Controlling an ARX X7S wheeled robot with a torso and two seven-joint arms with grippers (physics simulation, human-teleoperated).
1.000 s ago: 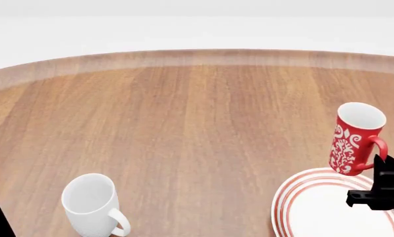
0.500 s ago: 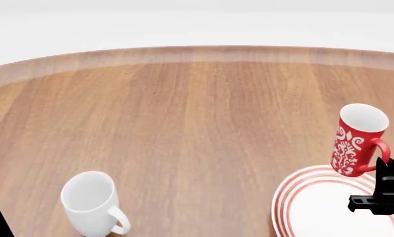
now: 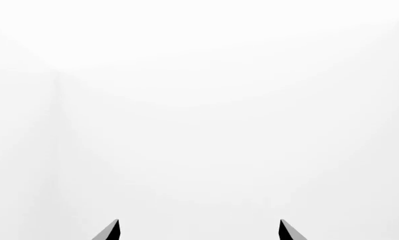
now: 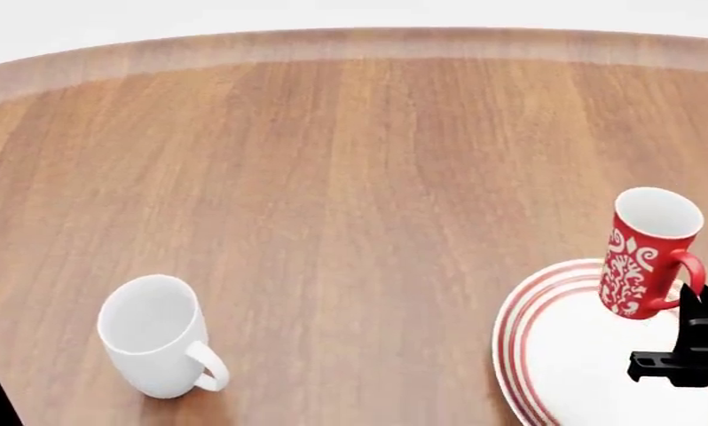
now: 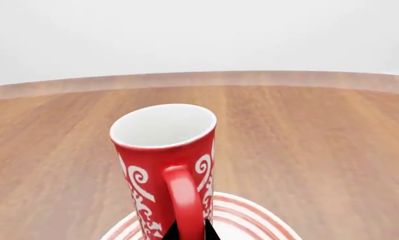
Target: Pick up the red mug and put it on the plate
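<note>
A plain white mug (image 4: 153, 335) stands near left on the wooden tabletop (image 4: 354, 177), well apart. Near right, the right end effector (image 5: 188, 232) pinches the handle of the red mug (image 4: 644, 253), upright, mouth up, handle facing right, over the plate's (image 4: 531, 346) far edge. The left end effector (image 3: 198, 231) is spread.

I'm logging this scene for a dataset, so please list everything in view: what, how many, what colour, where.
red mug: one, red with white swirls, white inside, upright over the plate's far edge; its handle is in the right pincer.
plate: one, white with red rings, near right of table.
white mug: one, plain white, near left of table.
table: one, brown wood, under everything.
right pincer: one, black, shut on the mug's handle.
left pincer: one, black tips, open, facing blank white.
</note>
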